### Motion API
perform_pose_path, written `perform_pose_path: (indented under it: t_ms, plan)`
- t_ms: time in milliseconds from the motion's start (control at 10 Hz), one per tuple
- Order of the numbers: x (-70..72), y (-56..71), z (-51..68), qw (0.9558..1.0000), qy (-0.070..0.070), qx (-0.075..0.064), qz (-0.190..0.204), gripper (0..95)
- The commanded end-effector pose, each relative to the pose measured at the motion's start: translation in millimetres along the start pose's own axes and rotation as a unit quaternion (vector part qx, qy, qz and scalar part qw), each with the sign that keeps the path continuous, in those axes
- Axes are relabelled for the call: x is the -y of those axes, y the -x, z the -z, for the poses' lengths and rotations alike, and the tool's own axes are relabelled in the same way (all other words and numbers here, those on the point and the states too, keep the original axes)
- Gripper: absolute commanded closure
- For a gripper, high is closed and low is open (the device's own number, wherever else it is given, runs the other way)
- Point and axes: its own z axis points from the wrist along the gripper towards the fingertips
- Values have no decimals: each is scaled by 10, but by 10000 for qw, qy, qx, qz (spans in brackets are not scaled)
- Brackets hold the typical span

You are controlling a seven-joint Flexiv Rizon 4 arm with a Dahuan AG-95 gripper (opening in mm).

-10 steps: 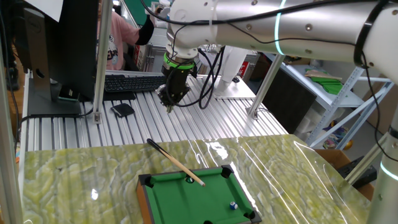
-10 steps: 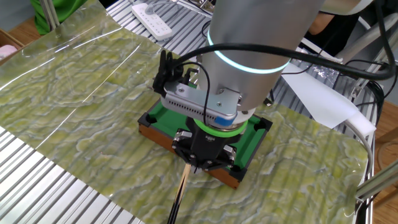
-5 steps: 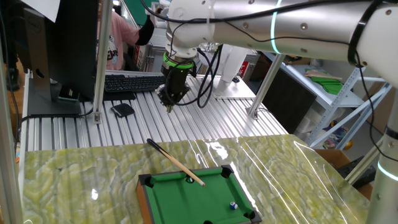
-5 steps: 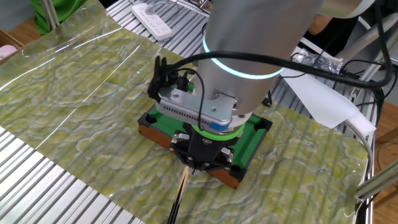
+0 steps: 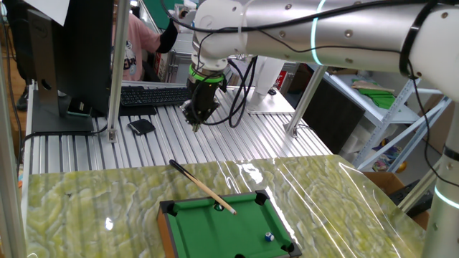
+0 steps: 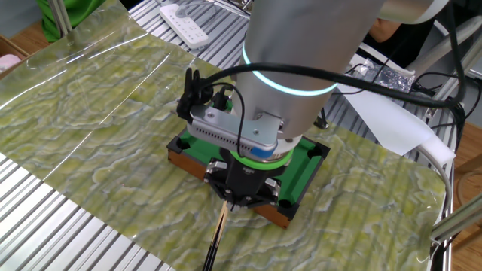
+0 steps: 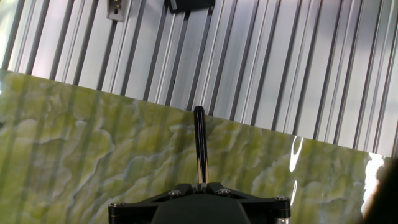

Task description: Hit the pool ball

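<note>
One claw, hung high above the cue on the green marbled mat, points straight down with its fingertips drawn close into a narrow tip and nothing between them; whether they are fully shut cannot be told. In the hand view the claw's dark housing fills the bottom edge, and directly ahead at 12 o'clock lies the butt end of the cue, a slim stick with a glossy black handle, running lengthwise away from the camera across the green marbled mat. In one fixed view the same cue shows its full long axis: dark butt resting on the mat at about 10 o'clock from the mini pool table, pale wooden shaft slanting toward 4 o'clock over the wooden rail and ending on the green felt near a middle pocket. The pool ball, a tiny blue bead with a white patch, sits on the felt near the near right corner, at roughly 4 o'clock from the cue tip and well apart from it, so the stick's line looks to point loosely toward it. Judged from these views, the claw is well apart from the cue's handle, which lies below it on the mat, and must descend there before any stroke; the thin round handle on a slick, glare-streaked mat may roll when pinched.
</note>
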Motion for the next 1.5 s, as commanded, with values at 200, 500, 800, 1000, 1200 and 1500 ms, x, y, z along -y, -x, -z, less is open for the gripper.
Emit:
perform_pose_path:
  t_ms: [200,500,800,1000,1200,1500]
  plan:
    - [11,6,-48,10000,-14,-19,0,950]
    - [47,17,-138,10000,-71,-35,3,950]
    - [76,21,-211,9999,-96,-37,5,950]
    - [104,23,-287,10000,-96,-23,5,760]
    - [134,22,-358,9999,-117,-12,6,760]
    - [133,23,-370,9999,-126,-16,7,760]
